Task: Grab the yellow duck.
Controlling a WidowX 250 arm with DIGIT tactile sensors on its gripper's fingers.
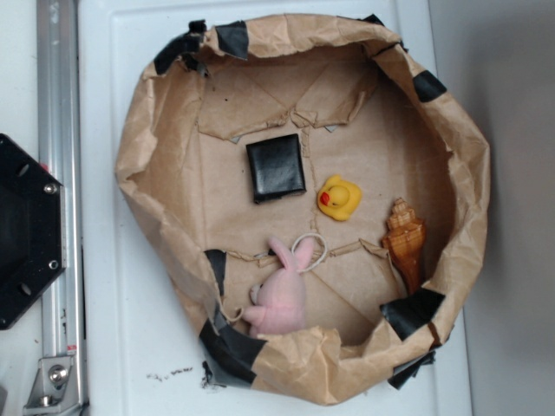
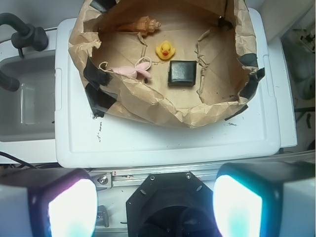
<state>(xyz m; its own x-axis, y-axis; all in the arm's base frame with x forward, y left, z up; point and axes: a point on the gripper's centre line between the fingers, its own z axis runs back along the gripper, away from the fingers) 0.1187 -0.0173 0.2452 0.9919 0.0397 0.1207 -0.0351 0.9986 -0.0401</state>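
The yellow duck [image 1: 339, 198] is sitting upright inside the paper basket [image 1: 165, 130], between the black block [image 1: 276, 167] and the seashell [image 1: 406, 241]. The gripper [image 2: 155, 207] is hanging well back, fingers [image 2: 71, 207] apparently spread, empty. Approach is just starting: next, reaching over the rim and descending.

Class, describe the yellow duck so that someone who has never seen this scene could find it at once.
Look inside the crumpled brown paper basin on the white surface. Near its middle, right of the black square pad, sits the yellow duck. It alone is glossy yellow with a red beak.
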